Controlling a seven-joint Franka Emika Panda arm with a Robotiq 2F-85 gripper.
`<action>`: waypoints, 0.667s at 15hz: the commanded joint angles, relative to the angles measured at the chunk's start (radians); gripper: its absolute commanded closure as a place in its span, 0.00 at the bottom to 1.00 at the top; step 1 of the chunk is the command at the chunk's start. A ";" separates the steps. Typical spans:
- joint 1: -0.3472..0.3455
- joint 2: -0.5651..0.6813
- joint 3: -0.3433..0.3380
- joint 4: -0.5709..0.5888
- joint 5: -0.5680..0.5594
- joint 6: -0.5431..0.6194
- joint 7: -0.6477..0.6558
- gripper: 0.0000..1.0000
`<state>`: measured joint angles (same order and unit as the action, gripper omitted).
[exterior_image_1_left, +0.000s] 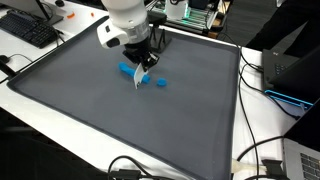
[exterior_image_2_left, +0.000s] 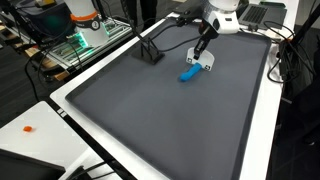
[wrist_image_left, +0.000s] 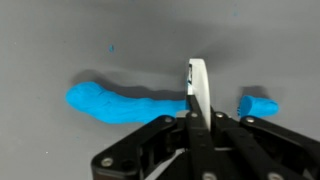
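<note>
My gripper (wrist_image_left: 197, 118) is shut on a thin white blade (wrist_image_left: 197, 82) that points down at the grey mat (exterior_image_1_left: 110, 125). In the wrist view the blade stands on edge across a long blue dough roll (wrist_image_left: 110, 102). A small blue dough piece (wrist_image_left: 258, 105) lies apart on the blade's other side. In an exterior view my gripper (exterior_image_1_left: 143, 66) hangs over the roll (exterior_image_1_left: 127, 70), with the blade (exterior_image_1_left: 139, 80) reaching the mat and the small piece (exterior_image_1_left: 160, 83) beside it. From another angle, the gripper (exterior_image_2_left: 203, 50), blade (exterior_image_2_left: 206, 62) and dough (exterior_image_2_left: 188, 73) sit near the mat's far side.
A keyboard (exterior_image_1_left: 30, 30) lies off the mat's corner. A black stand (exterior_image_2_left: 150, 52) rests near the mat's far edge. Cables (exterior_image_1_left: 262, 150) and a laptop (exterior_image_1_left: 300, 160) crowd one side. A small orange object (exterior_image_2_left: 28, 128) lies on the white table.
</note>
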<state>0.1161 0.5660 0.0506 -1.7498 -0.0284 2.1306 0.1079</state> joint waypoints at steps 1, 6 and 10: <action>-0.004 0.038 0.007 0.004 0.013 0.013 -0.022 0.99; -0.011 0.039 0.022 0.008 0.045 0.009 -0.040 0.99; -0.010 0.034 0.024 0.007 0.049 0.009 -0.042 0.99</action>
<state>0.1138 0.5684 0.0556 -1.7471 -0.0104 2.1305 0.0904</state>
